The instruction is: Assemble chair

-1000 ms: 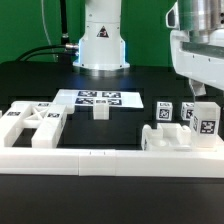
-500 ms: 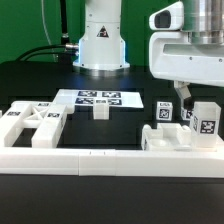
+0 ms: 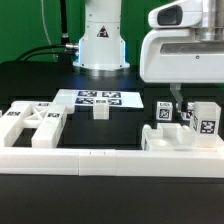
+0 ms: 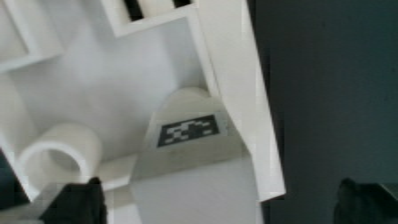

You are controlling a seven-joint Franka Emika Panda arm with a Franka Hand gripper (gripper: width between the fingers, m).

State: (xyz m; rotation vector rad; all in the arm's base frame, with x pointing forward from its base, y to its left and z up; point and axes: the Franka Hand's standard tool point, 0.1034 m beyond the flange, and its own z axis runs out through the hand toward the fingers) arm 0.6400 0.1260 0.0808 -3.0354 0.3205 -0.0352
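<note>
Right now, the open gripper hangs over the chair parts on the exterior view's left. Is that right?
No: the exterior view shows the open gripper hanging over the chair parts on its right, not its left.

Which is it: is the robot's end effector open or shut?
Open. The wrist view shows the end effector with fingertips wide apart, a dark gap between one and the white chair part below.
</note>
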